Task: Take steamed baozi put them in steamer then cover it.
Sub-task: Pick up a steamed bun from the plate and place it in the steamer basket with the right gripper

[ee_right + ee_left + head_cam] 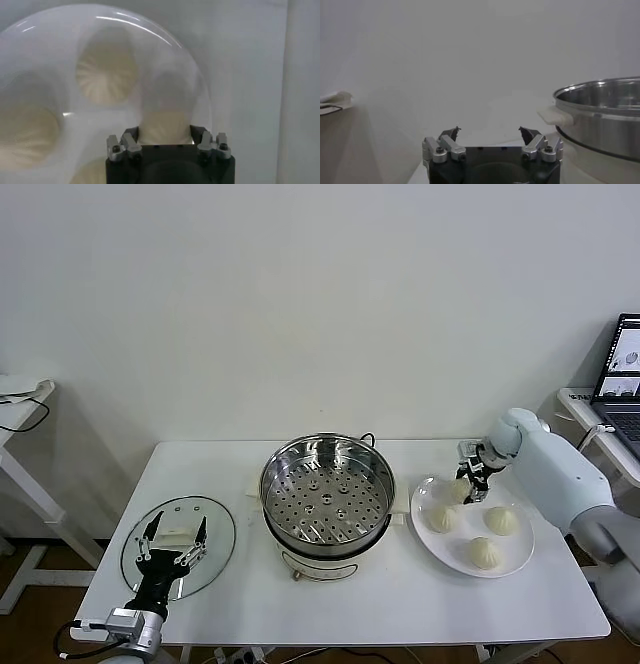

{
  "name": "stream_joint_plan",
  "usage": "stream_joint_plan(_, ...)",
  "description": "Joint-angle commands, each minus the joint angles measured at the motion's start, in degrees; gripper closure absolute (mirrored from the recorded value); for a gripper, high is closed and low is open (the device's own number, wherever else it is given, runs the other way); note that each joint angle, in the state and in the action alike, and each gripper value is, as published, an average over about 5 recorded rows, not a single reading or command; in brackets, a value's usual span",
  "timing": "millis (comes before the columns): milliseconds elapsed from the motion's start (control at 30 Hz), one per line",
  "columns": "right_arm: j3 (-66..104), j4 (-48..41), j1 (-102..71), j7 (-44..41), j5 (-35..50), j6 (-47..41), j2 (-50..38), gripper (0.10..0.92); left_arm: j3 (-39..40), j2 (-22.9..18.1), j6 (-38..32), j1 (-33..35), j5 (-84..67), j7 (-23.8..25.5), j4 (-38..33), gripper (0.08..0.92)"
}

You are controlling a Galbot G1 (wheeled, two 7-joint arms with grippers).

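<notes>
The steamer (325,494) stands open at the table's middle, its perforated tray bare; its rim also shows in the left wrist view (600,107). The cover (215,529) lies flat on the table at the left. My left gripper (175,534) is open well above the table. Three baozi (442,517) lie on a white plate (520,559) at the right. My right gripper (470,476) is at the plate's back edge, shut on a fourth baozi (165,127), which fills the gap between its fingers.
A laptop (625,374) sits on a side table at the far right. Another side table with a cable (20,399) is at the far left. The steamer's white base (320,564) stands at the table's middle.
</notes>
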Motion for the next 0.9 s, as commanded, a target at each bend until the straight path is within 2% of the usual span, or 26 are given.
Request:
stream_joint_plan(33, -12.51, 19.16, 9.82, -2.49, 12.63, 2.68, -12.27, 0.34, 0.15, 0.13, 0.12, 0.11, 0.07, -0.09, -0.52, 0.177)
stream_joint_plan(200, -21.45, 28.15, 20.68, -4.75, 16.48, 11.63, -15.4, 0.35, 0.33, 0.3, 0.19, 0.29, 0.17, -0.13, -0.74, 0.177)
stream_joint_plan(367, -30.79, 35.52, 33.27, -6.1, 18.28, 18.9, -13.71, 0.355, -0.17, 0.61, 0.14, 0.71, 0.2, -0.07, -1.05, 0.177)
stream_joint_plan(633, -39.94, 41.21, 43.12, -4.03, 19.35, 26.08, -3.32, 0.355, -1.62, 0.88, 0.13, 1.06, 0.11, 0.12, -1.49, 0.177)
stream_joint_plan(900, -42.96, 40.3, 43.98, -1.41, 17.36, 29.07, 7.59, 0.361, -3.2, 1.1, 0.16, 1.1, -0.28, 0.51, -1.38, 0.177)
